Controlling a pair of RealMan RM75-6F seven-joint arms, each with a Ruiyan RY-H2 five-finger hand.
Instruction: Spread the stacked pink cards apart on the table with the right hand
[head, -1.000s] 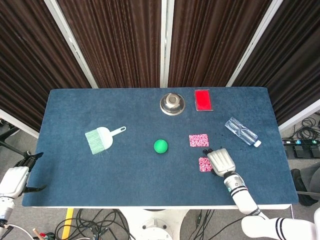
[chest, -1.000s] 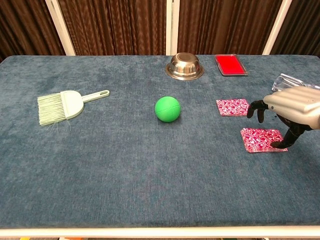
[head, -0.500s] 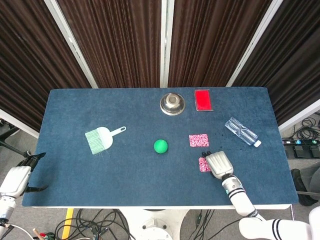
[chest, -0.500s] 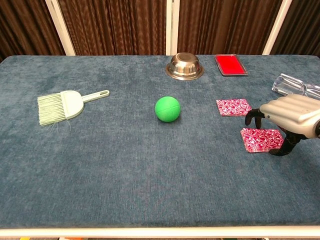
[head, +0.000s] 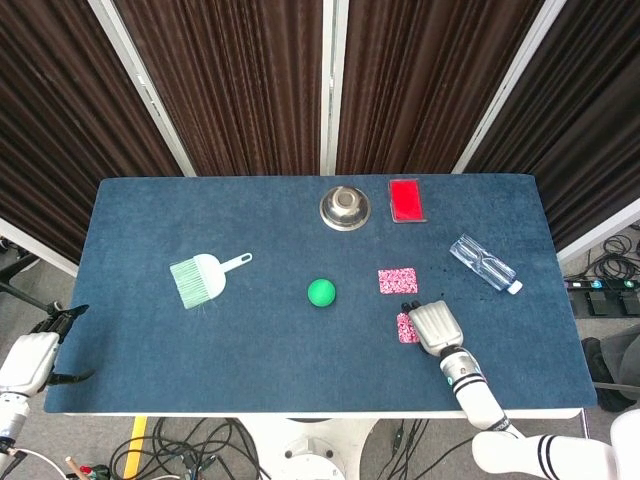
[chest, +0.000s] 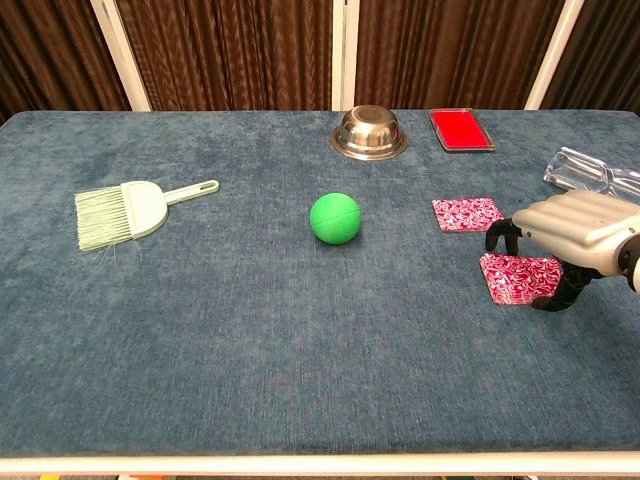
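Left hand (head: 35, 358): off the table's left edge, fingers apart, holding nothing.
Green hand brush (chest: 128, 211): left side of blue table (chest: 250, 340).
Green ball (chest: 335, 218): centre.
Steel bowl (chest: 368, 133), red case (chest: 461, 129): far edge.
Far pink card (chest: 465, 214): lying flat, alone.
Near pink card (chest: 515, 277): under the right hand (chest: 575, 228), whose fingertips (chest: 545, 301) curl down around its edges.
Clear bottle (head: 485, 263): far right.

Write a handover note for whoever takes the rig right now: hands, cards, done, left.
Right hand: over the near pink card, fingertips at its edges; grip unclear.
Left hand: off the table's left front corner, fingers apart, holding nothing.
Far pink card: flat on the table, apart from the near one.
Done: two cards already lie separate.
Left: whether more are stacked under the hand cannot be seen; check.
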